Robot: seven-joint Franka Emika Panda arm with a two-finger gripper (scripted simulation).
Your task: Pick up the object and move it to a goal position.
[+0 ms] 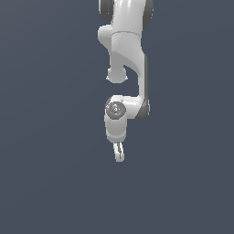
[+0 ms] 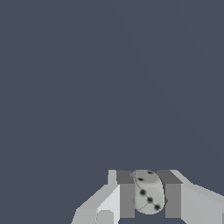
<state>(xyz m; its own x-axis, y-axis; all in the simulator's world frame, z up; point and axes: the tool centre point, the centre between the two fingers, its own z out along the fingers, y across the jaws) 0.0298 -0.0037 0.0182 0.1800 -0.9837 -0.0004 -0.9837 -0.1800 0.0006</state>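
Note:
In the wrist view my gripper point(image 2: 149, 192) is shut on the object point(image 2: 148, 192), a small pale grey rounded piece with black dots, clamped between the two grey finger pads point(image 2: 127, 200). In the exterior view the white arm hangs down the middle of the picture and the gripper point(image 1: 119, 154) points downward with its fingers close together. The object is too small to make out there, hidden between the fingertips.
A plain dark blue-grey surface point(image 1: 55, 183) fills both views. The white arm links point(image 1: 128, 50) and the wrist joint point(image 1: 116, 109) stand above the gripper in the exterior view.

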